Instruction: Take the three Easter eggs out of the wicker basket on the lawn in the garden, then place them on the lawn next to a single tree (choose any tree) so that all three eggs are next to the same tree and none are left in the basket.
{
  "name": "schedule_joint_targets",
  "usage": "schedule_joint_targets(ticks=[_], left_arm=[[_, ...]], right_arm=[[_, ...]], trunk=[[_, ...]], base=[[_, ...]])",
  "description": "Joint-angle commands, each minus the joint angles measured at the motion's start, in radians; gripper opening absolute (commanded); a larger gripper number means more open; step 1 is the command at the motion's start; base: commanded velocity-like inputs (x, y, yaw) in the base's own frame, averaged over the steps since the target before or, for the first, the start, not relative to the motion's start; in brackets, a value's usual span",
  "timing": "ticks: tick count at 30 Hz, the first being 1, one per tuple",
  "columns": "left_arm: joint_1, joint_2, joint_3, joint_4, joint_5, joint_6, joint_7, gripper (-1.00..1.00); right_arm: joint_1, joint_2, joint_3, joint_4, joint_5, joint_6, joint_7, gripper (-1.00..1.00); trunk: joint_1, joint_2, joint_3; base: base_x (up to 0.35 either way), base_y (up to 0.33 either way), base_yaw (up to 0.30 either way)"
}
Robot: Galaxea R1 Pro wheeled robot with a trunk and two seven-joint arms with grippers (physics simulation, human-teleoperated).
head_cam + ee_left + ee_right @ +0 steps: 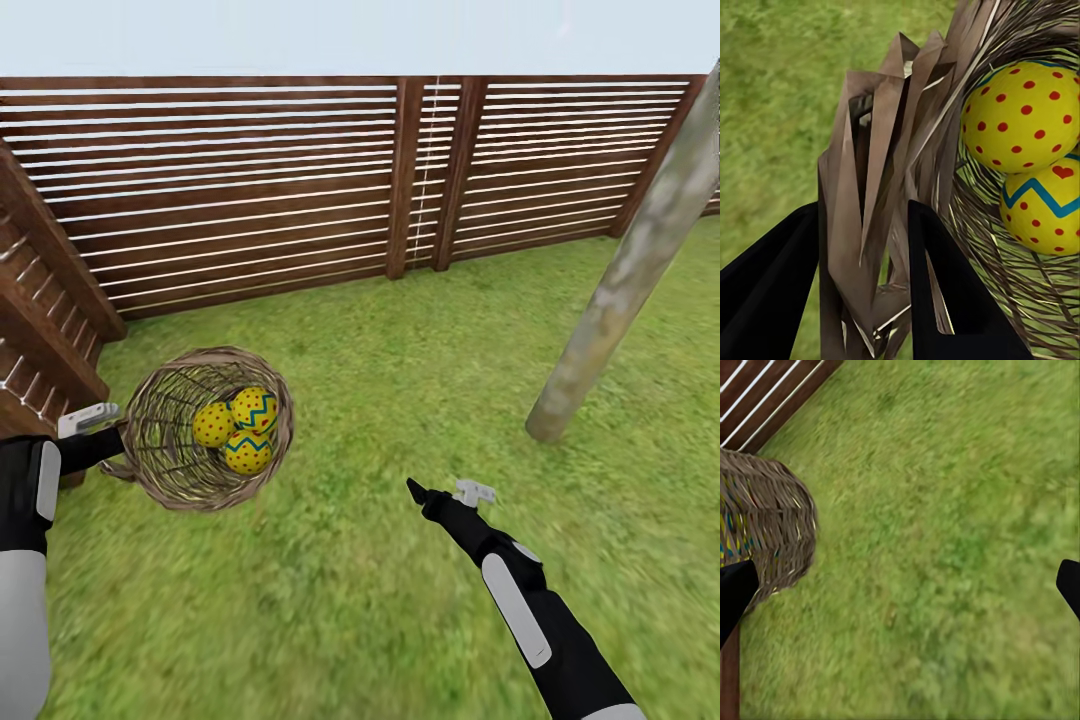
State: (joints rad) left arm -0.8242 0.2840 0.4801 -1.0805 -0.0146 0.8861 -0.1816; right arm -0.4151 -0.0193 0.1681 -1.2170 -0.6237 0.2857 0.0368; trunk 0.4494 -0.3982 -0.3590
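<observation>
The wicker basket point(160, 450) is tipped so its mouth faces the head camera, at the left of the lawn point(400, 360). Three yellow Easter eggs point(255, 408), point(212, 424), point(247, 453) lie together inside it. My left gripper point(108, 445) is shut on the basket's braided rim point(881, 150); the left wrist view has the gripper point(862, 285) pinching the weave, with two eggs point(1024, 116), point(1046, 206) just beyond. My right gripper point(418, 492) hangs open over bare grass, right of the basket. In the right wrist view that gripper point(904, 589) is spread wide and the basket point(772, 525) sits off to one side.
A pale, leaning tree trunk point(630, 280) meets the grass at the right, roughly two basket widths beyond my right gripper. The dark slatted fence point(250, 190) closes the back, and another fence section point(40, 300) runs close along the left beside the basket.
</observation>
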Motion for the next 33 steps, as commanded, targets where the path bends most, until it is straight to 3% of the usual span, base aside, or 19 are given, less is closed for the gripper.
schedule_joint_targets(ticks=[1, 33], left_arm=[[-0.001, 0.000, 0.002, -0.001, 0.010, 0.006, -0.006, -1.00], [-0.001, -0.001, 0.002, -0.001, 0.010, 0.006, -0.006, -1.00]], right_arm=[[-0.001, -0.001, 0.001, -0.001, -0.005, 0.003, 0.000, 1.00], [-0.001, -0.001, 0.001, 0.001, -0.005, 0.003, 0.000, 1.00]], trunk=[[0.001, -0.002, 0.000], [0.001, -0.002, 0.053]], base=[[0.000, 0.000, 0.000], [0.000, 0.000, 0.000]])
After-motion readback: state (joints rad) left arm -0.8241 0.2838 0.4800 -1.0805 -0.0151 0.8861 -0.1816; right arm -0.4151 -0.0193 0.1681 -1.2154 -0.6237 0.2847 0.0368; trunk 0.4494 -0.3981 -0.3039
